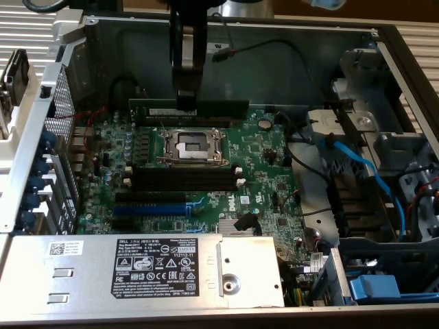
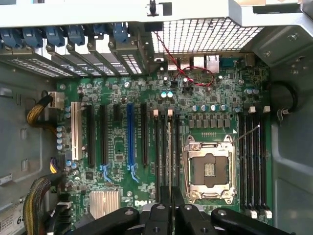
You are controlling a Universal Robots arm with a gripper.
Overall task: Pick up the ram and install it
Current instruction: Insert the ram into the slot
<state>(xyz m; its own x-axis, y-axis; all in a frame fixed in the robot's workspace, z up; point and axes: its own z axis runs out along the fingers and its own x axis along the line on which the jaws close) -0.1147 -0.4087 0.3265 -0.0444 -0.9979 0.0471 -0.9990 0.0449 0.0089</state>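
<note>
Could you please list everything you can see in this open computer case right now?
computer case: one, grey metal, open
motherboard: one, green, on the case floor
processor socket: one, silver, mid-board
memory slots: two banks, black, beside the socket
expansion slot: one, blue, beside the memory slots
power supply: one, silver with a black label, along the case edge
cables: a few, blue, the exterior view's right
ram: one, dark green, clamped over the motherboard
gripper: one, black, shut on the ram
</note>
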